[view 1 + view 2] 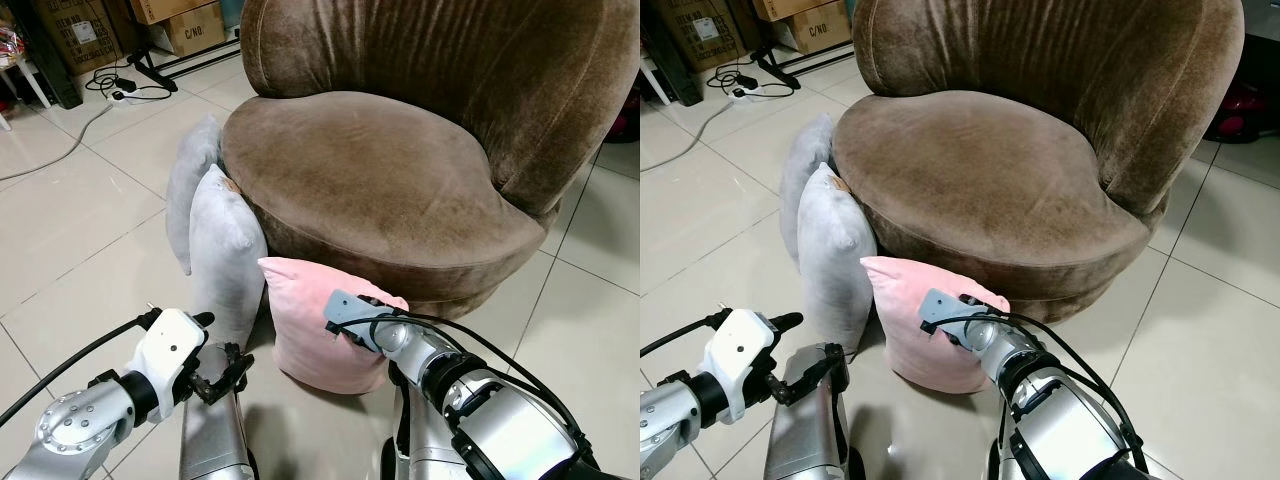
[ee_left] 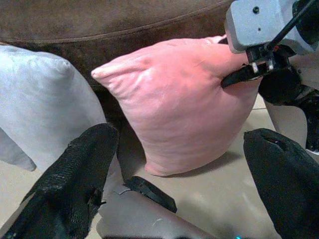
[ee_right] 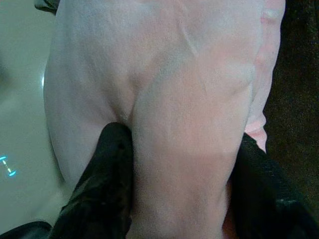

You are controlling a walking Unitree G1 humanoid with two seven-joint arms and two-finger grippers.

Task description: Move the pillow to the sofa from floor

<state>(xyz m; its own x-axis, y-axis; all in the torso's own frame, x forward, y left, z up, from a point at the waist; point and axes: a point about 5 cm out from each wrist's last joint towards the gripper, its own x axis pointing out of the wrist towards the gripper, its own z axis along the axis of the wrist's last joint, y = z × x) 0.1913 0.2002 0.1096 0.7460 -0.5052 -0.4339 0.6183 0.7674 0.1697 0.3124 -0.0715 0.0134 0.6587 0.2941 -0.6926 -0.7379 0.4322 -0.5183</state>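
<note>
A pink pillow point(image 1: 300, 325) stands on the tiled floor, leaning against the base of the round brown sofa chair point(image 1: 380, 170). My right gripper point(image 1: 352, 335) is at the pillow's upper right edge, shut on a fold of its fabric. In the right wrist view the pink pillow point(image 3: 179, 89) bulges between the two black fingers point(image 3: 107, 169). My left gripper point(image 1: 225, 372) hovers low to the left of the pillow, open and holding nothing. In the left wrist view the pink pillow point(image 2: 174, 109) lies ahead between the spread fingers point(image 2: 79, 169).
Two grey pillows point(image 1: 222, 250) lean against the sofa's left side, just beside the pink one. Cardboard boxes point(image 1: 190, 30), a power strip and cables point(image 1: 125, 90) lie at the back left. Open tiled floor point(image 1: 70, 220) stretches to the left.
</note>
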